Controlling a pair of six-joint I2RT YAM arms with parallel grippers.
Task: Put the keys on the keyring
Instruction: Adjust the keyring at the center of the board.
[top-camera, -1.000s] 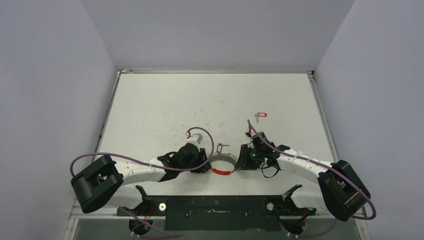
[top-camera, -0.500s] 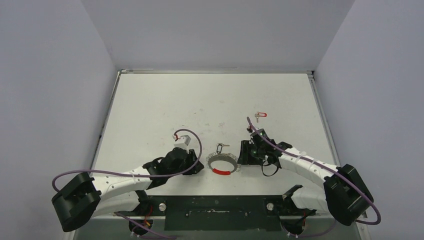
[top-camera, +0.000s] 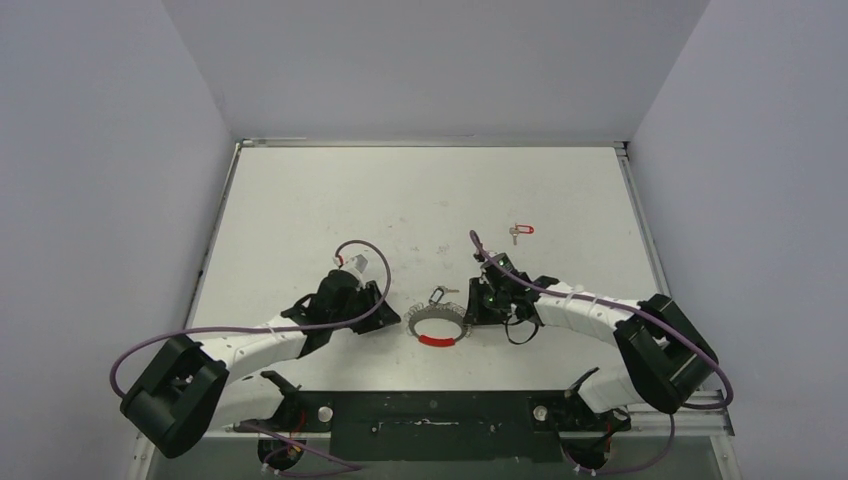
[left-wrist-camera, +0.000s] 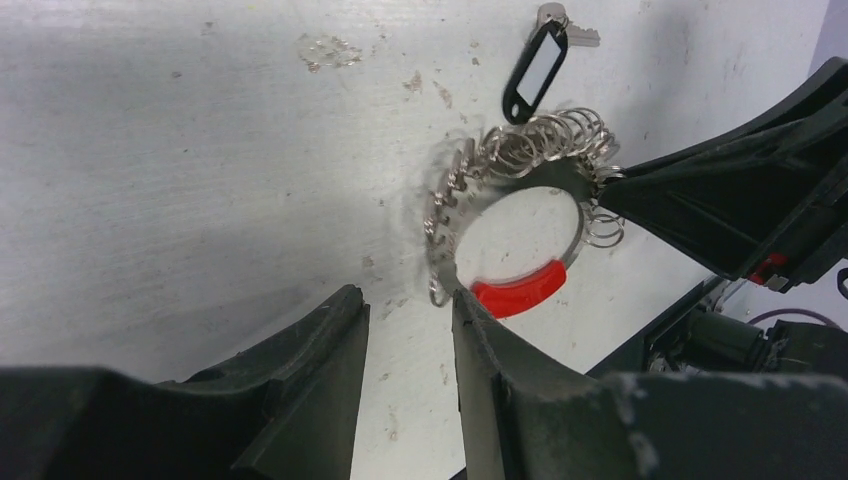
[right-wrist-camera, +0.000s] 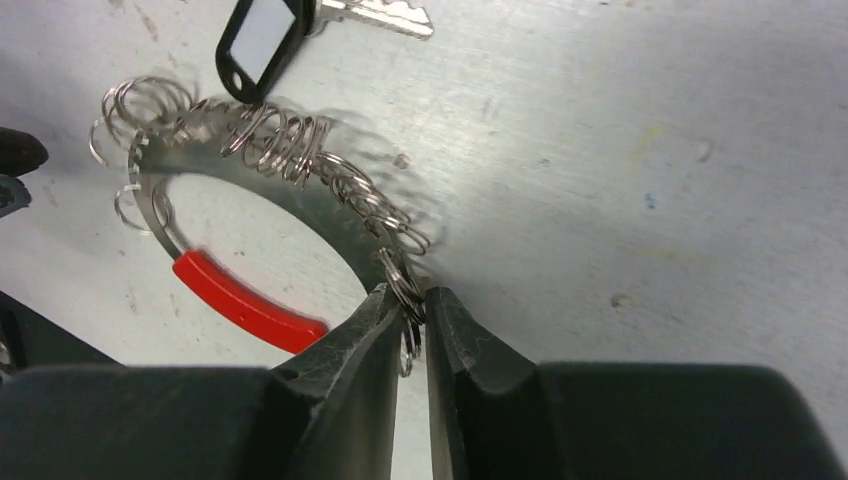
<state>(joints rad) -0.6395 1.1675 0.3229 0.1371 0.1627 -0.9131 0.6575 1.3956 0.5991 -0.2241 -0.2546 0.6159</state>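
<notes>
Pinching small rings on keyring (right-wrist-camera: 245, 298) with right end effector (right-wrist-camera: 408, 322), fingers nearly meeting | holding left end effector (left-wrist-camera: 410, 320) narrowly parted, gripping nothing, just beside keyring | finding keyring flat on worktop (top-camera: 300, 200) between both arms | spotting dark-tagged key (left-wrist-camera: 535, 65) just beside its far edge

Bright, even light, seemingly from overhead; soft short shadows; wrist-view foreground blurred, top view sharp.

A scuffed white tabletop (top-camera: 300, 200), flecked with small stains (left-wrist-camera: 325, 52) and edged by a metal rim (top-camera: 430, 143), sits between plain grey walls (top-camera: 100, 150).
</notes>
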